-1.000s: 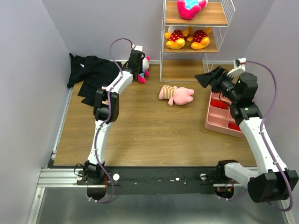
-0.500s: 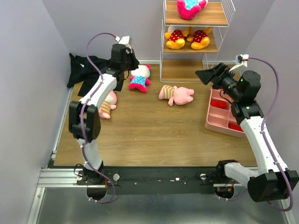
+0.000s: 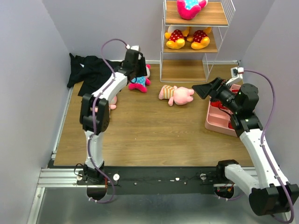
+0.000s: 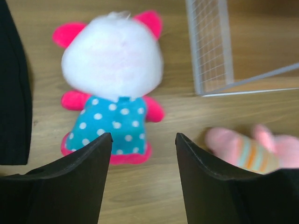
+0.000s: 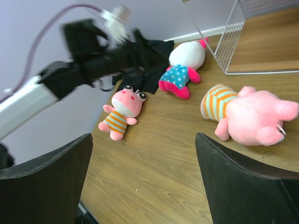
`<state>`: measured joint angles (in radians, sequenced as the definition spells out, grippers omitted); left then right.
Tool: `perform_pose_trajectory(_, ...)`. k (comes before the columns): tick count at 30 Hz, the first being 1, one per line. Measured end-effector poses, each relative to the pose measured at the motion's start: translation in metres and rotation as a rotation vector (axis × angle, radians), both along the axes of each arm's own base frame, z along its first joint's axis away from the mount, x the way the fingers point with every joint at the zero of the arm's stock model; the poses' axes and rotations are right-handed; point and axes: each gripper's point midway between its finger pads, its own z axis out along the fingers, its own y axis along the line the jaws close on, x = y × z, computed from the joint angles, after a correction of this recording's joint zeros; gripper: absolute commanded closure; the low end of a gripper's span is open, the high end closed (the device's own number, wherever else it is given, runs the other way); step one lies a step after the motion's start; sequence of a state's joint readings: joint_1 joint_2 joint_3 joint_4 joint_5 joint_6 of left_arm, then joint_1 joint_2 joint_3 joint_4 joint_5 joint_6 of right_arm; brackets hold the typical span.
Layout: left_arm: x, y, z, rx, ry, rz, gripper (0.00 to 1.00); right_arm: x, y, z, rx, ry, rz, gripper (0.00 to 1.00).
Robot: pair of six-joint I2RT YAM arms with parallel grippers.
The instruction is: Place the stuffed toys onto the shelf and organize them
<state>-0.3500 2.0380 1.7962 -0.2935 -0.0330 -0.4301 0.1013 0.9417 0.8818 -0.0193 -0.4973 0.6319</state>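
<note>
three stuffed toys lie on the wooden surface (image 3: 149, 135) and three more sit on the shelf (image 3: 184, 70), which stands at the upper middle of the top view. on its top board is a magenta-and-white toy (image 3: 189, 7), partly cut off by the frame edge. on the middle board a first yellow toy (image 3: 176, 38) and a second yellow toy (image 3: 200, 38) sit side by side in red dotted outfits. down on the surface, a white-and-magenta toy (image 4: 112, 70) in a blue dotted dress lies just beside the lower left corner of the shelf, with its head toward the back wall. the left pincer (image 4: 143, 137) hangs over the hem of that dress, released, its jaws spread apart with nothing between them. in the top view the left arm (image 3: 110, 88) covers part of this toy. a striped pink toy (image 5: 252, 114) lies on its side at the middle of the surface, in front of the shelf and apart from it. the right pincer (image 5: 143, 137) hovers near it at the right, also released, its jaws wide and not touching the toy. a smaller striped pink toy (image 5: 122, 112) lies face up at the left, partly under the left arm in the top view. a black cloth (image 3: 88, 74) is heaped in the upper left corner of the surface. a pink tray (image 3: 222, 114) sits at the right edge, below the right arm (image 3: 254, 135).
</note>
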Motion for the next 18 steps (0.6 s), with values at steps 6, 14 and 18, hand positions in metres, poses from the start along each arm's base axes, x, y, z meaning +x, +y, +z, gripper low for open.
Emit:
perform_pose_trajectory(6, 0.013, 0.014, -0.104, 0.220, 0.187, 0.031, 0.37, -0.002, 0.001, 0.002, -0.012, -0.015, 0.010, 0.03)
perform_pose_trajectory(14, 0.020, 0.019, -0.115, 0.286, 0.191, 0.030, 1.00, 0.004, 0.002, -0.014, -0.019, 0.027, 0.019, 0.04)
perform_pose_trajectory(18, -0.018, 0.011, -0.110, 0.181, 0.215, -0.042, 1.00, 0.002, 0.007, -0.024, 0.010, 0.031, 0.048, 0.05)
